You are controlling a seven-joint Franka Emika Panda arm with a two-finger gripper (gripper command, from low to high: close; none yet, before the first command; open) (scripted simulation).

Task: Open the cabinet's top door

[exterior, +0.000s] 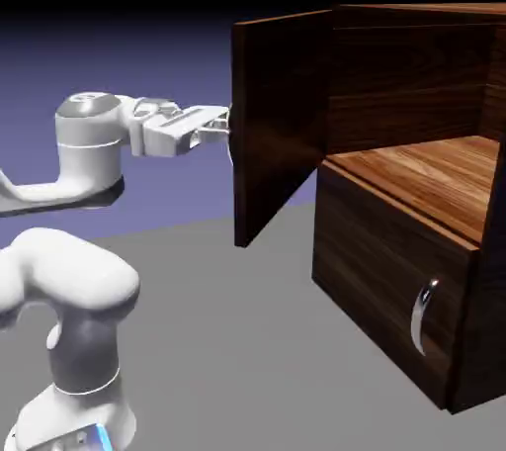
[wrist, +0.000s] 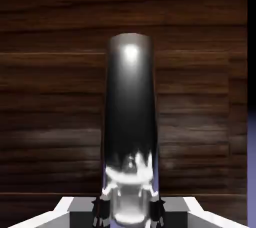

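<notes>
Ext. view: our pincer [exterior: 215,130] is at the door [exterior: 282,123], which stands swung wide just beyond it, w/ the cabinet [exterior: 395,251] further to the view's right. Hand view: we're clenched on the handle [wrist: 130,102] btwn the tips; if we pull off-arc, it could slip out or twist.

A dull grey floor [exterior: 217,340] spreads across the lower part of the exterior view. Behind it stands a plain blue-violet backdrop [exterior: 178,53], fading into black toward the top; a strip of it shows along the hand view's right edge.
</notes>
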